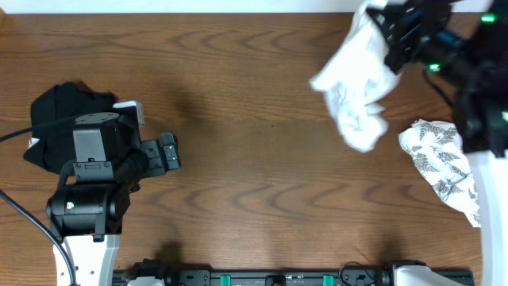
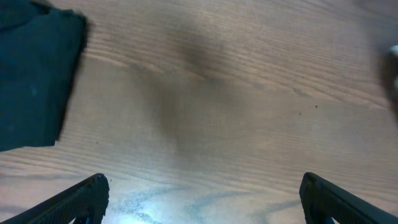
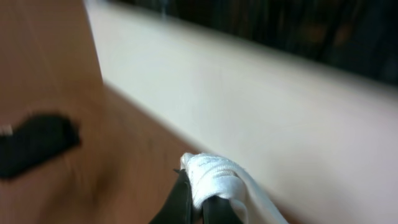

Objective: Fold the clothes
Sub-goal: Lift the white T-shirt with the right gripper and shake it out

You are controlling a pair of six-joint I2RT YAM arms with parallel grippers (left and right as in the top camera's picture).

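The T-shirt [image 1: 353, 75] is plain white. By the right edge of the table [image 1: 238, 95] lies a white garment [image 1: 440, 159] printed with grey leaves. The garment [image 1: 55, 111] near the left edge is solid black. The table is brown wood with darker wavy grain. My left gripper [image 2: 204, 200] and right gripper [image 3: 198, 208] are black, and 3 small green lights glow on my right arm [image 1: 476, 71].

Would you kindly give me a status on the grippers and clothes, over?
Left gripper open, empty. Right gripper shut on crumpled white cloth garment, hanging. Black cloth garment lying left, leaf-patterned white cloth garment lying right; neither in the way.
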